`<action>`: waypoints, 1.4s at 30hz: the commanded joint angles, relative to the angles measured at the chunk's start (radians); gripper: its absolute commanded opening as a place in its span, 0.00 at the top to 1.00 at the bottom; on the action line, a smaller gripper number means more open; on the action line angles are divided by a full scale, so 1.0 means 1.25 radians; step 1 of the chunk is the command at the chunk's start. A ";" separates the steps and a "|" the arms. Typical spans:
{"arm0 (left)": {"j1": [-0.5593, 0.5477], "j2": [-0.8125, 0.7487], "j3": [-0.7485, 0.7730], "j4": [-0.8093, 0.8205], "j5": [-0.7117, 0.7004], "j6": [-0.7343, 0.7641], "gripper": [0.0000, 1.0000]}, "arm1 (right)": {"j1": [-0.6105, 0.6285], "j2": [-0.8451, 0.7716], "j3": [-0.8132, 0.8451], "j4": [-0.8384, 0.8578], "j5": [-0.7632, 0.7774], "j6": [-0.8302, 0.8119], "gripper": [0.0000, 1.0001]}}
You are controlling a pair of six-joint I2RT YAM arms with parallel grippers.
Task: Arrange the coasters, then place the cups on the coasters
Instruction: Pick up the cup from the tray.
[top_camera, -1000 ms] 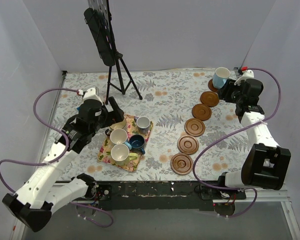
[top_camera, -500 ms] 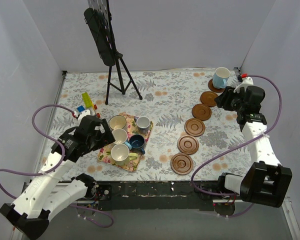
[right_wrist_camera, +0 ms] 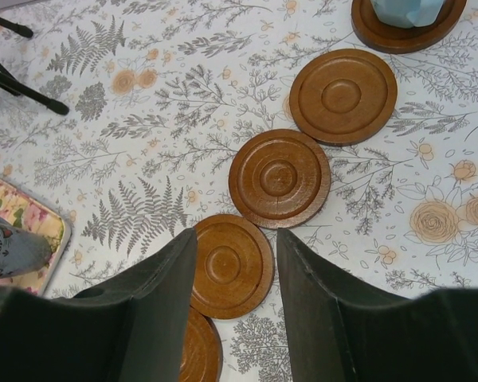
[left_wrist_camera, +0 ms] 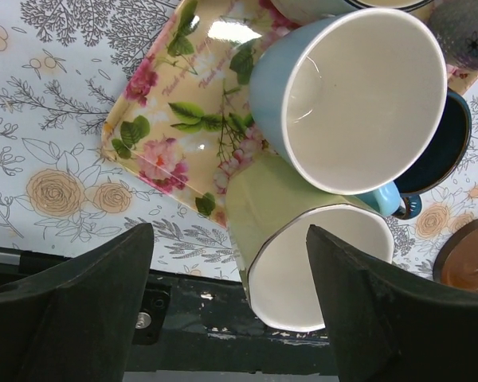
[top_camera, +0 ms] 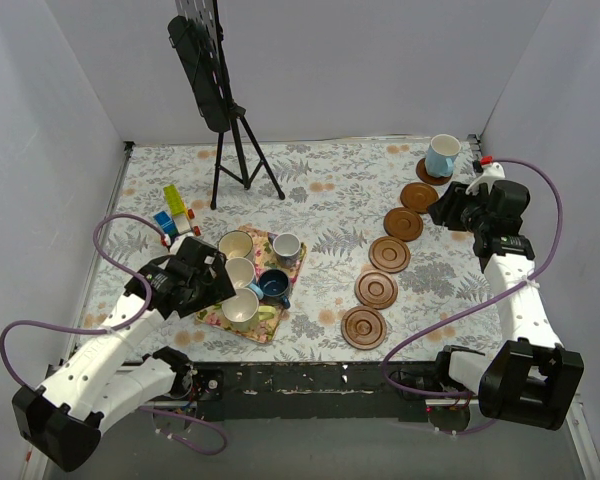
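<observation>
Left wrist view: the left gripper [left_wrist_camera: 229, 231] has its jaws spread wide on either side of the left wall of a yellow-green cup [left_wrist_camera: 275, 211]. Its left finger is clear of the cup, and contact on the other side cannot be made out.
Cups beside it: a blue-sided cup [left_wrist_camera: 264, 87] sits against the yellow-green one. A navy cup [left_wrist_camera: 440, 151] is just beyond it, and a grey cup [left_wrist_camera: 466, 36] is at the frame's far corner.
Floral tray [left_wrist_camera: 175, 111]: it holds five cups in the top view, among them a cream cup [top_camera: 235, 245] at its far end. The yellow-green cup is at its near end.
Right gripper [right_wrist_camera: 237, 236]: its jaws are parted with nothing between them. It hangs above the line of coasters and touches none.
Coasters [top_camera: 389, 253]: six discs run in a curved row on the right of the table [top_camera: 320, 200], from the near edge to the far right corner.
Light blue cup [top_camera: 442, 155]: it stands upright on the farthest coaster [top_camera: 427, 172].
Other coasters: the five nearer ones are bare.
Toy blocks [top_camera: 175, 210]: they lie left of the tray, by the left arm.
Tripod [top_camera: 242, 150]: it stands at the far left of the table.
</observation>
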 commanded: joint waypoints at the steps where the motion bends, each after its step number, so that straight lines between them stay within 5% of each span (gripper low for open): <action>1: 0.002 -0.015 -0.010 0.024 0.033 -0.013 0.24 | 0.002 -0.010 -0.012 0.000 -0.019 -0.005 0.48; 33: 0.002 0.046 -0.029 0.051 0.116 0.040 0.98 | 0.003 0.009 -0.036 0.004 -0.033 -0.019 0.48; 42: 0.002 0.042 0.001 0.031 0.134 0.082 1.00 | 0.003 0.010 -0.035 0.002 -0.035 -0.018 0.48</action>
